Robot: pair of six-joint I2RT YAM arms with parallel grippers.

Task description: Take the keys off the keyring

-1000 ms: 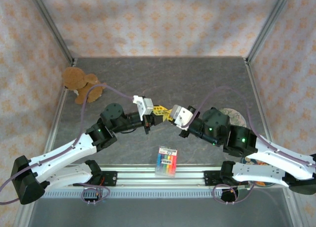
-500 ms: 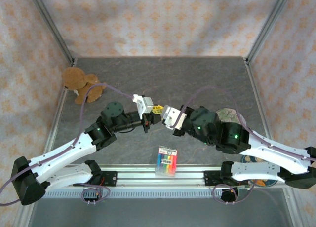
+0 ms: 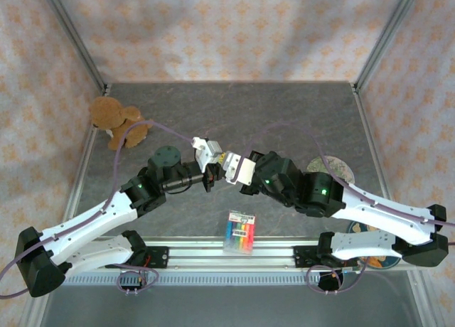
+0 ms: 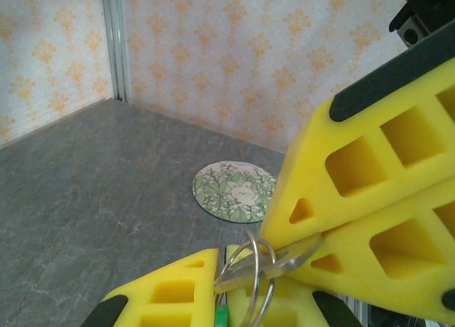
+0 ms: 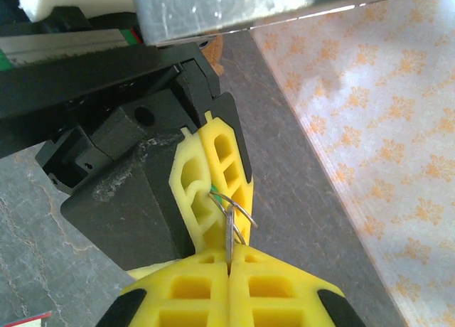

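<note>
- Nearest you is the rainbow-striped pack point(image 3: 240, 232), lying flat on the table point(image 3: 284, 114) just beyond the rail. It holds a row of coloured sticks under a white header. I take this pack as the marker for every place below.
- Just beyond the pack, your two grippers meet tip to tip.
- Your right gripper point(image 5: 228, 266) comes in from the pack's right. Its yellow fingers point(image 5: 277, 291) are pressed together, pinching the blade of the silvery key point(image 5: 227, 243), which stands on edge in the seam between them.
- Your left gripper point(image 5: 211, 199) comes in from the pack's left. Its fingers are squeezed tight too, and the green-headed key point(image 4: 222, 316) shows as a sliver of green between them.
- The keyring point(image 4: 245, 270), thin bright wire in doubled loops, hangs between the two sets of fingertips. Both keys are on it. You cannot tell whether the left fingers also pinch the wire itself.
- Further beyond the pack and to its right, a round floral disc point(image 3: 334, 167) lies flat with nothing on it.
- Furthest from the pack, beyond and to its left, a brown plush bear point(image 3: 117, 121) sits by the wall.
</note>
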